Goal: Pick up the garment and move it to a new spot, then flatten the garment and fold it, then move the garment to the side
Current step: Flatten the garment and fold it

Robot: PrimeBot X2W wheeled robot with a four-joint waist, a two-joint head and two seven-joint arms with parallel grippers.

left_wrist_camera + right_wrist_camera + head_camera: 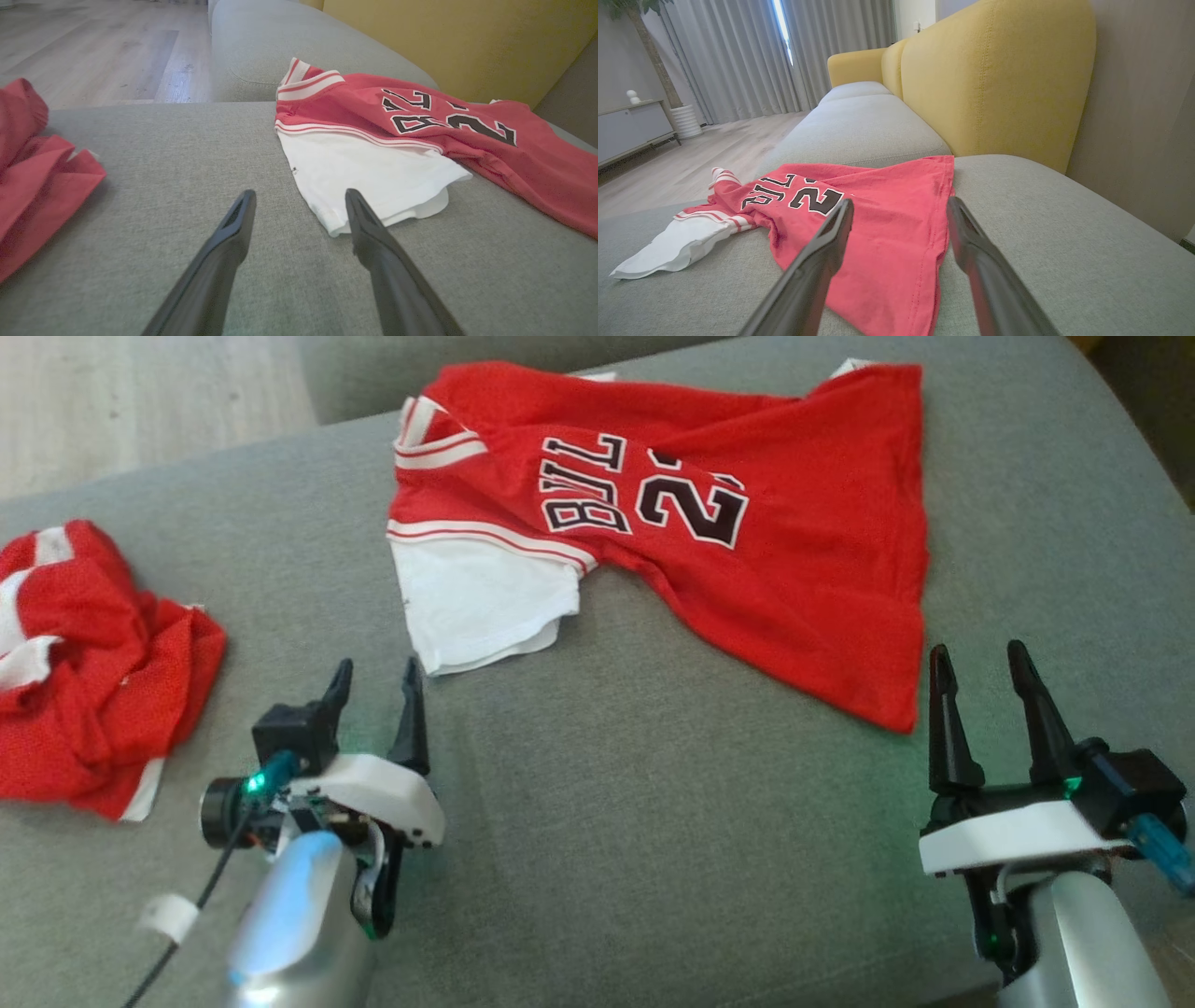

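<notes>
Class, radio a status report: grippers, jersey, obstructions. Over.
Left gripper open, empty, near white sleeve; right gripper open, empty, near hem. Red jersey spread, creased, on sofa. Second red garment bunched left, apart.

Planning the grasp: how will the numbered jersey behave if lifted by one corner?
Probably floppy: the jersey lies creased, so it should sag. Likely light: its white sleeve lies in thin layers. It may drag on the coarse cushion.

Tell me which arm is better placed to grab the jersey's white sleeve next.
Left. The left gripper, open, points at the white sleeve just ahead of it; the right gripper, also open, sits by the red hem.
</notes>
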